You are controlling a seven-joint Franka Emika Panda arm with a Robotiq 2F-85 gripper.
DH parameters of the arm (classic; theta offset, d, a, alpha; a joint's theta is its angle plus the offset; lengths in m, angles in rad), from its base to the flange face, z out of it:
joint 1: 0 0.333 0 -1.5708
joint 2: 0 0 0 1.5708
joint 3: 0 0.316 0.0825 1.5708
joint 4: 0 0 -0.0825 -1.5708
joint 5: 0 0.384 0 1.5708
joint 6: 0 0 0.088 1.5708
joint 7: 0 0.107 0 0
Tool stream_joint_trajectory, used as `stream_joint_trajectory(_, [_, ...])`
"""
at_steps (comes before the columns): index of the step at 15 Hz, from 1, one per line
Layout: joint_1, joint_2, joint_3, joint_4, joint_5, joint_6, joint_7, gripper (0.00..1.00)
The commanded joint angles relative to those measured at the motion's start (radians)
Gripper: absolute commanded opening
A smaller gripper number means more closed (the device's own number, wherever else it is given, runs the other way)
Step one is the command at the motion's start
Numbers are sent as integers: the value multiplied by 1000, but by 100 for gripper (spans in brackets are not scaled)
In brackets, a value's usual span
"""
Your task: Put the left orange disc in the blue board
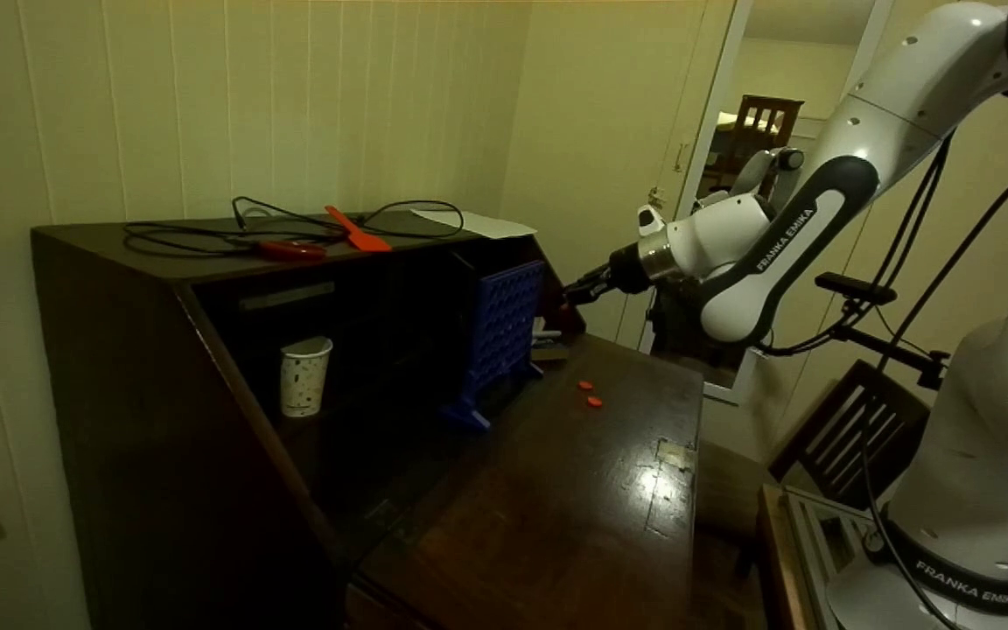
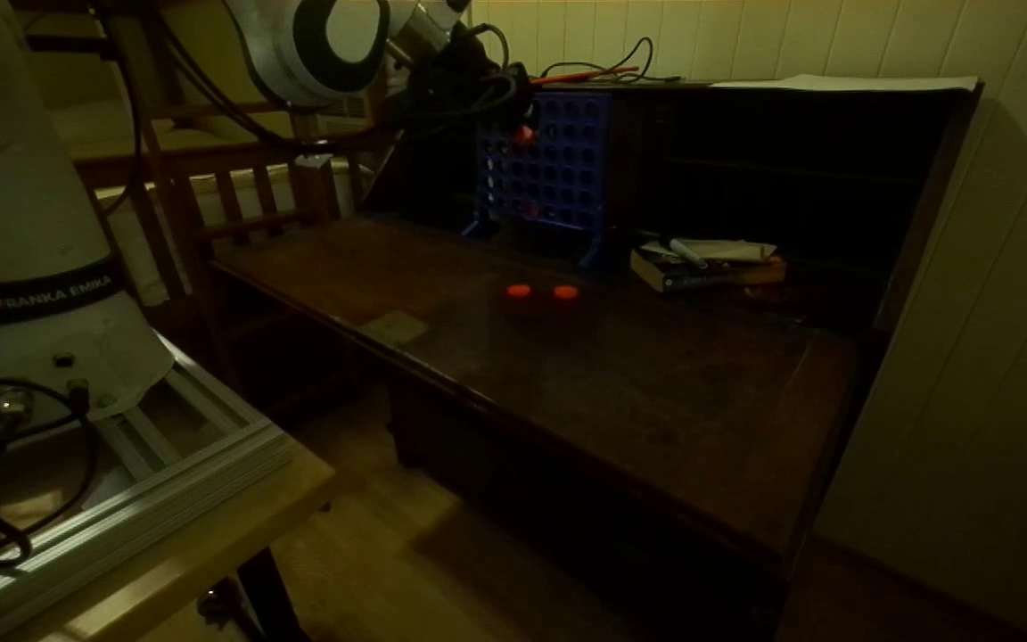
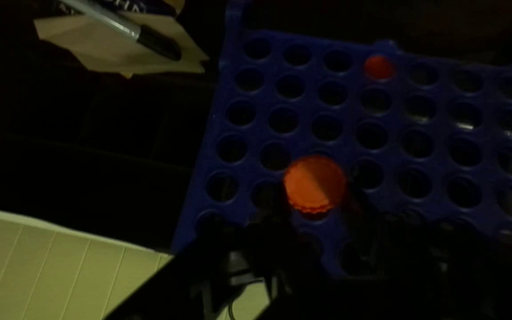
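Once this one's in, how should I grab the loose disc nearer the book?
From above, I'd pinch the loose disc by opposite sides of its rim: it lies flat on the desk, so getting fingers beneath looks unlikely. Keep them clear of the neighbouring disc beside it.

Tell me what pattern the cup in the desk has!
The cup is whitish with little scattered specks; it shows best in an exterior view.

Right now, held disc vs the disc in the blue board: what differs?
Held disc is clamped in the hand, outside the blue board; slotted disc sits in the board's bottom row. In the wrist view, held disc looks larger and brighter orange; slotted disc, smaller and darker red. Both look round.
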Motion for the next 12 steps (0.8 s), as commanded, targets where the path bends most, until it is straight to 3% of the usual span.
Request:
stream_joint_trajectory(1, [-24,-17,-27,-8,-80,135,35,10])
stream_joint_trajectory(3, [-33,-21,-25,-8,-81,181,47,10])
stream_joint_trajectory(4, [-14,0,-24,0,-39,151,12,35])
stream_joint_trajectory(8, [-19,-1,-24,0,-44,173,22,35])
stream_joint_trajectory(9, [-19,-1,-24,0,-45,173,23,10])
stream_joint_trajectory(12, [-14,41,-20,16,-69,251,59,10])
